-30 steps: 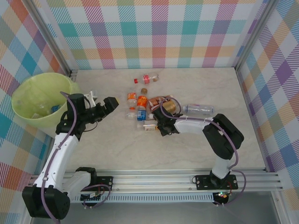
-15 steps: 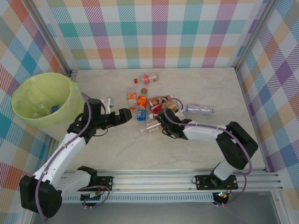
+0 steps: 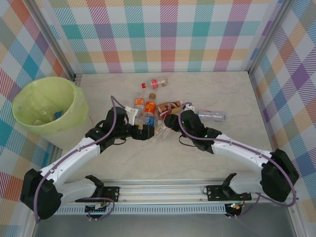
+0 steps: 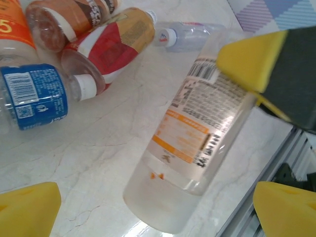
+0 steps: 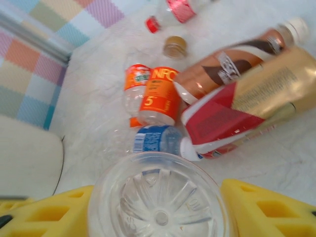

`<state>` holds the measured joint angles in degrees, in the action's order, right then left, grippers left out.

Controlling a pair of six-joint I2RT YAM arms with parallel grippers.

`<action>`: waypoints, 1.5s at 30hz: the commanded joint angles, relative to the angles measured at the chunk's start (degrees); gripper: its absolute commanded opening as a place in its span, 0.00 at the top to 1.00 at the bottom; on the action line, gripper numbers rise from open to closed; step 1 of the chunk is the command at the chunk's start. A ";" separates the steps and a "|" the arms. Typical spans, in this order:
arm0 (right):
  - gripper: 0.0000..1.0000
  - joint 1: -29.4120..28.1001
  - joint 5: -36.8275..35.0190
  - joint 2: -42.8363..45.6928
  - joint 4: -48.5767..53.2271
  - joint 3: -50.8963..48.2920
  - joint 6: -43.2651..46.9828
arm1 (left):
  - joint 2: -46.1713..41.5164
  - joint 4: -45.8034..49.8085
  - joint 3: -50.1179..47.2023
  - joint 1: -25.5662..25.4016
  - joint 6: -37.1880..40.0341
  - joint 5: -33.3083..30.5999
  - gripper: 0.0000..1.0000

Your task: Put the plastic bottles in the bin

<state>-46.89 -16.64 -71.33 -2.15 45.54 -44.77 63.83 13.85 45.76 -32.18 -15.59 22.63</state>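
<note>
My right gripper is shut on a clear plastic bottle with an orange-and-white label, and its round base faces the right wrist camera. My left gripper stands open right beside that bottle, its yellow fingers wide on either side. Behind lie more bottles: two orange-labelled, one blue-labelled, a red-and-gold one and a brown one. The lime-green bin stands at the far left with a few bottles inside.
A clear bottle lies apart to the right of the pile, and a red-labelled one lies nearer the back wall. Checked walls enclose the table. A metal rail runs along the near edge.
The left arm has swung from beside the bin to the pile in the middle. The right arm has risen and turned, now gripping the clear bottle that lay by it.
</note>
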 commanded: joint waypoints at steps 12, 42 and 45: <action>0.58 -0.30 18.39 4.14 -0.75 8.75 17.55 | 5.72 1.57 7.85 -4.90 17.29 17.28 0.00; 0.21 -0.22 23.83 1.71 -3.96 13.31 16.18 | -3.82 -16.36 -2.04 -4.91 10.45 0.52 0.54; 0.08 -0.22 17.92 2.86 -6.35 11.39 14.06 | -5.27 -15.21 -2.17 -4.86 9.98 -5.89 0.54</action>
<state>-46.59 5.52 -69.80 -3.55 57.69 -27.31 60.40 0.89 44.38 -36.99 -4.80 25.32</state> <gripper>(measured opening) 0.896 0.577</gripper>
